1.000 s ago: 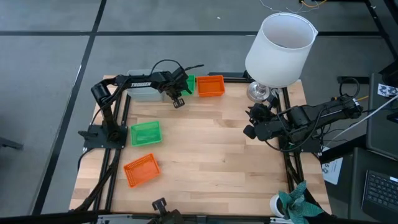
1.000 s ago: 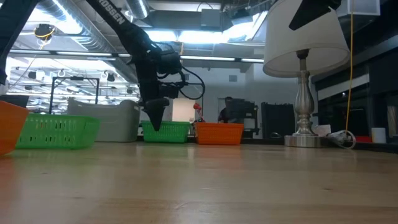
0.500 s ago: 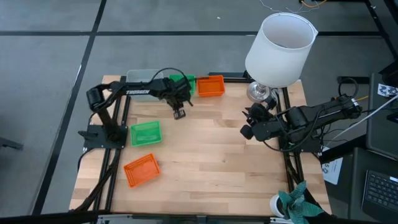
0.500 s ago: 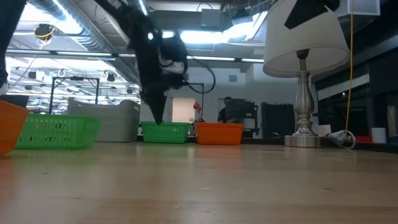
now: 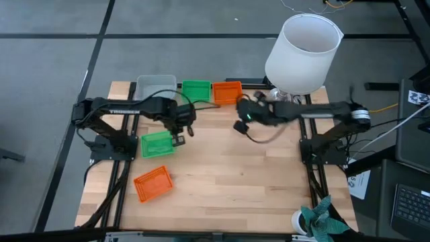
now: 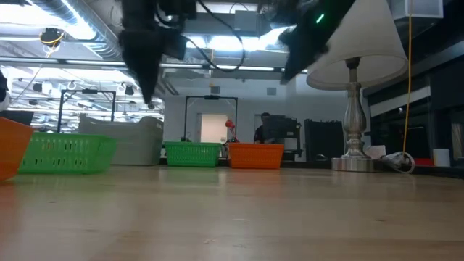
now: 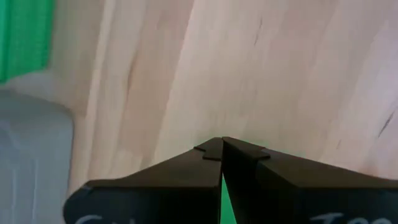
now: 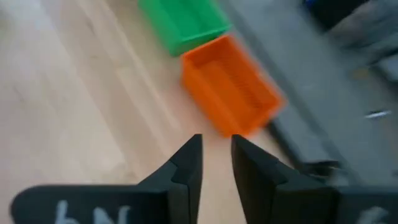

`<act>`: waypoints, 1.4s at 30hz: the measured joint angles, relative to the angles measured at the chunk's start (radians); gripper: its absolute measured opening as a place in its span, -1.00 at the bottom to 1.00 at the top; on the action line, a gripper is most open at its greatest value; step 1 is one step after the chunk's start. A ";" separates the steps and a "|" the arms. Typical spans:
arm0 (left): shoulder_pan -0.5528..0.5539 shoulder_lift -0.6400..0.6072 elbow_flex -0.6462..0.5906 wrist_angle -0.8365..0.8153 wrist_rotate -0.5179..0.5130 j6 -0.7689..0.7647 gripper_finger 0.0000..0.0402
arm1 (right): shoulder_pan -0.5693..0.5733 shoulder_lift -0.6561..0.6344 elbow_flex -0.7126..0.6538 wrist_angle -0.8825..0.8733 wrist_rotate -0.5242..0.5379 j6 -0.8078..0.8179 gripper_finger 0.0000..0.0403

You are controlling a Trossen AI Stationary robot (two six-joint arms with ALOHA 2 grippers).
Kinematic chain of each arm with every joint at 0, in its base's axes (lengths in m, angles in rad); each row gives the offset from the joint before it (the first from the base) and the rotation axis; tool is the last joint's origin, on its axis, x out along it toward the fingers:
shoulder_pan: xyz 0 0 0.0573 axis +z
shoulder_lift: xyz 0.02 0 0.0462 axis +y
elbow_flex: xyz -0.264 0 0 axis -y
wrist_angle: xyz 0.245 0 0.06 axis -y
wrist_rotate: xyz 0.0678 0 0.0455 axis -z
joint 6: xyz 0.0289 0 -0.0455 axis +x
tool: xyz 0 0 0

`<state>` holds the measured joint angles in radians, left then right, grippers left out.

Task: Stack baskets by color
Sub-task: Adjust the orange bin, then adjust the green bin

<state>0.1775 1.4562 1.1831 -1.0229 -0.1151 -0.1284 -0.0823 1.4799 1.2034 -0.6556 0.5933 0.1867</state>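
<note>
We find five baskets on the table (image 5: 235,175). Along the far edge stand a pale grey-blue basket (image 5: 156,87), a green basket (image 5: 196,89) and an orange basket (image 5: 226,92), side by side; the green and orange ones touch or nearly touch. The grey-blue one looks taller than its neighbours in the low view, but we cannot tell how many are nested in it. A second green basket (image 5: 156,143) lies nearer the left side, and a second orange basket (image 5: 152,183) lies tilted towards the near left corner. We see nothing loose inside any of them.

The left gripper (image 5: 180,136) hangs just beside the second green basket, at its right edge. Its fingers are pressed together tip to tip, with nothing between them; green shows just behind the tips in the left wrist view. In the low view it sits well above the tabletop.

The right gripper (image 5: 238,126) hangs over bare wood, just short of the far orange basket, which lies straight ahead of its tips. Its fingers (image 8: 186,163) stand a narrow gap apart, empty and touching nothing.

The surface is pale wooden planking in a black frame. A lamp with a white lampshade (image 5: 301,52) and a metal stem stands at the far right corner. Beyond the table we note a lit workshop with ceiling lights and racks.
</note>
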 joint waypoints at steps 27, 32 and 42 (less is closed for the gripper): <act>-0.128 -0.405 -0.231 -0.080 -0.104 -0.337 -1.00 | -0.436 0.473 0.000 0.510 -0.675 -0.222 -0.58; -0.128 -0.406 -0.231 -0.073 -0.105 -0.337 -1.00 | -0.440 0.498 0.002 0.553 -0.680 -0.221 -0.58; -0.128 -0.410 -0.230 -0.073 -0.108 -0.337 -1.00 | -0.435 0.498 0.002 0.520 -0.748 -0.174 -0.58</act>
<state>0.0498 1.0466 0.9527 -1.0961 -0.2230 -0.4652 -0.5177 1.9774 1.2049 -0.1353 -0.1543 0.0128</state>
